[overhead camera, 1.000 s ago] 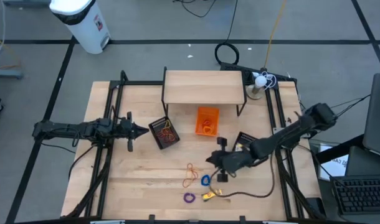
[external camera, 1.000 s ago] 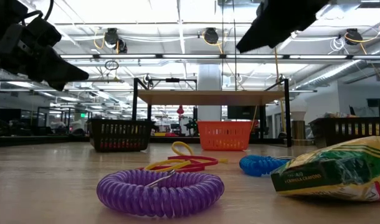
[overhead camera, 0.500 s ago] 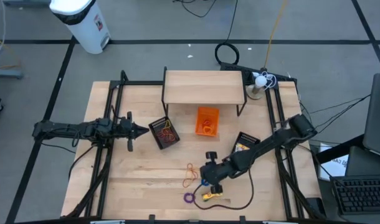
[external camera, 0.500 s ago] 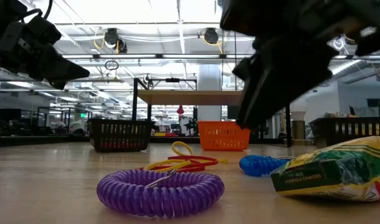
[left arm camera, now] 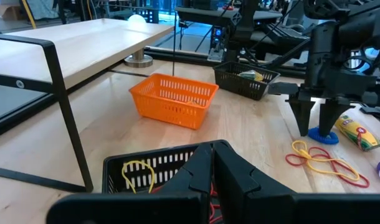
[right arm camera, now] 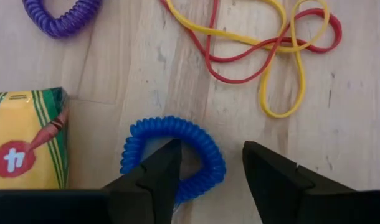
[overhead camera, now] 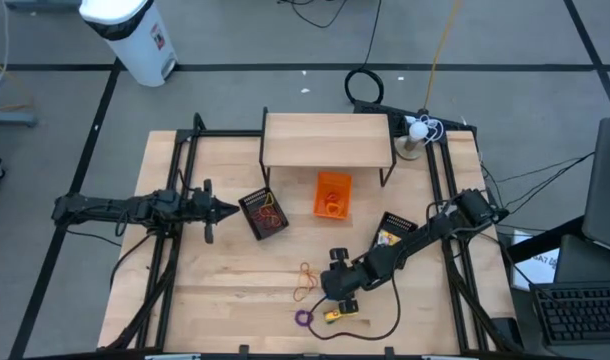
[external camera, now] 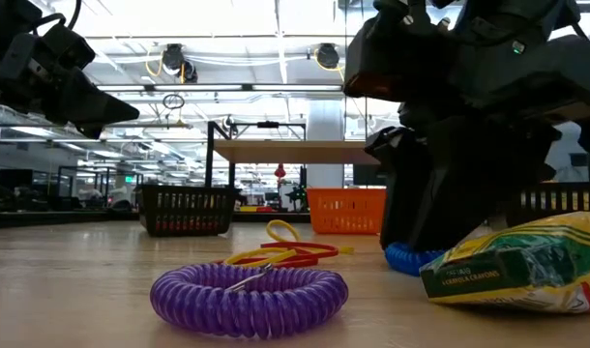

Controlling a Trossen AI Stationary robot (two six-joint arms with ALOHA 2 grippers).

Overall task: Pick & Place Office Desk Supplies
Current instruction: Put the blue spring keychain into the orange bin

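The office desk supplies lie near the table's front: a blue coil ring, a purple coil ring, red and yellow rubber bands and a yellow-green crayon pack. My right gripper stands open, low over the blue ring, slanting down, with one finger over the ring's hole and the other outside its rim. My left gripper waits shut at the table's left, near a black basket that holds rubber bands. My right gripper straddles one side of the blue ring's coil from above, slanting down. The ring lies flat on the table. I cannot tell whether either finger touches it.
An orange basket holding rubber bands stands mid-table before a low wooden shelf. A second black basket sits under the right arm. The crayon pack and purple ring lie close beside the blue ring.
My right gripper has come down toward the table's near edge onto the blue ring, tipping more steeply downward, and its fingers have opened. The supplies have stayed where they were.
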